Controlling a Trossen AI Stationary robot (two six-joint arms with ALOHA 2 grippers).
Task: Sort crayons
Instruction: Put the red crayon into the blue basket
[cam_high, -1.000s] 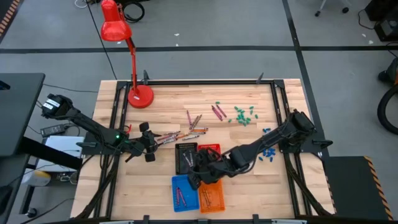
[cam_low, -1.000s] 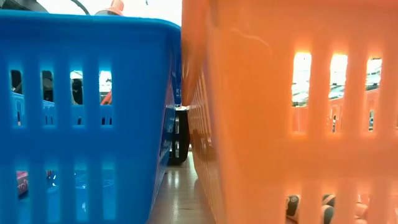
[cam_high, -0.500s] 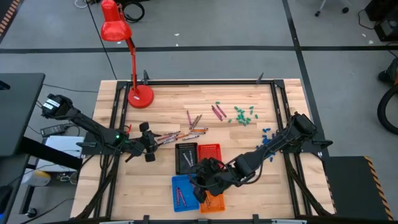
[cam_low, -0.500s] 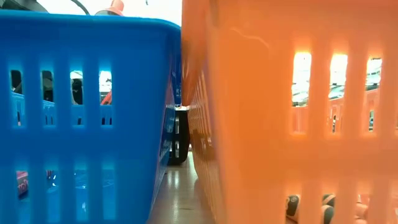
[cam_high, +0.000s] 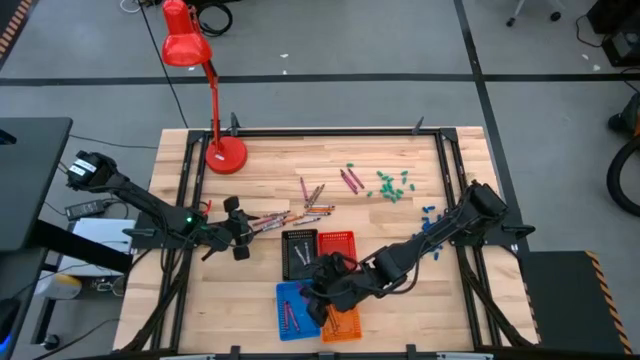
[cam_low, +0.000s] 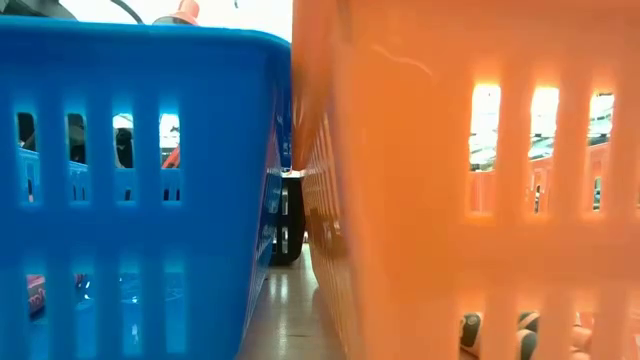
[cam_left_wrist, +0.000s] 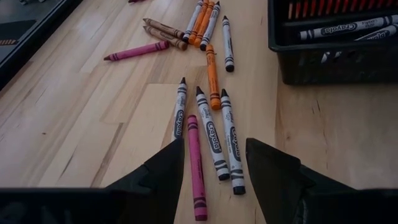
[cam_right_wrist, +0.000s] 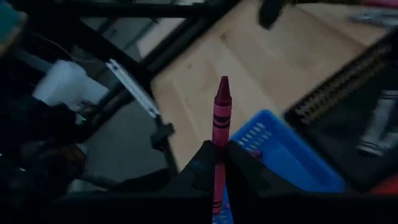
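Low view: translucent blue plastic slotted basket (cam_low: 140, 180) and orange plastic slotted basket (cam_low: 470, 170) fill the picture, cut off at its edges; the table shows only in the narrow gap between them, contents only dim shapes through the slots.

Right wrist view: maroon-pink paper-wrapped crayon (cam_right_wrist: 219, 134), lower end visible between the dark fingers (cam_right_wrist: 200, 171). Floor and frame beyond the tip are blurred.

Left wrist view: black plastic basket (cam_left_wrist: 329, 59) ahead of the pincer, cut off at two edges.

High view: small chunky green pieces (cam_high: 392, 184) and blue pieces (cam_high: 432, 243), too small to identify.
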